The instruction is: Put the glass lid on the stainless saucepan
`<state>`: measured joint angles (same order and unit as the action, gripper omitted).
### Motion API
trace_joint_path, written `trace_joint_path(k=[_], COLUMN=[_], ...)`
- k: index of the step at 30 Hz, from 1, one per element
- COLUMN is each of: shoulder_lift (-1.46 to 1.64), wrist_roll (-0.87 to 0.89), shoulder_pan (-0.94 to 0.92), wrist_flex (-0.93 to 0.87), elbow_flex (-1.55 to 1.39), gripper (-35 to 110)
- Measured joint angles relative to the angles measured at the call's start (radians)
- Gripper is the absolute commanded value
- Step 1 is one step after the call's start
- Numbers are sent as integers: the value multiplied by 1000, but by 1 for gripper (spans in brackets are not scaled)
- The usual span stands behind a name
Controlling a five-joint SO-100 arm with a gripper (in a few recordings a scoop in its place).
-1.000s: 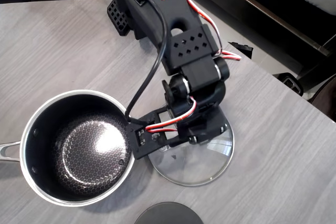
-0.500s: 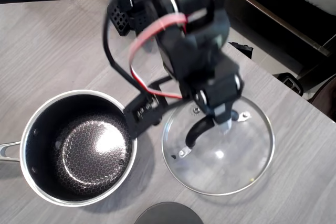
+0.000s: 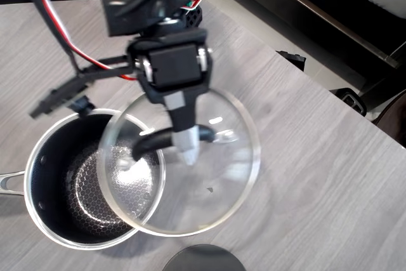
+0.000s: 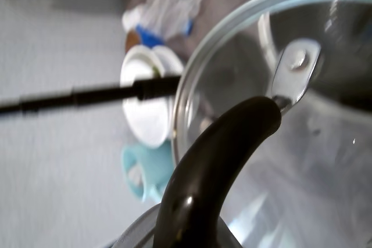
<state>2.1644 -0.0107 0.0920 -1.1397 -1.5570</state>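
Stainless saucepan (image 3: 57, 220): overhead view, left on the grey table (image 3: 330, 182); dark honeycomb interior, steel handle at left edge.
Glass lid (image 3: 216, 201): held in the air, its left part overlapping the saucepan's right side; black bar handle (image 3: 155, 143).
Gripper (image 3: 185, 139): closed on the lid's handle.
Dark disc (image 3: 203, 259): bottom edge.
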Motion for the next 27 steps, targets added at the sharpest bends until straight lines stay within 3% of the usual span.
trace_joint_path(k=[18,27], shoulder_lift=[-115,-176], wrist_roll=[-86,-149], shoulder_pan=[-328,-331], wrist_flex=[-37,57], elbow_flex=[0,-8], gripper=[0,0])
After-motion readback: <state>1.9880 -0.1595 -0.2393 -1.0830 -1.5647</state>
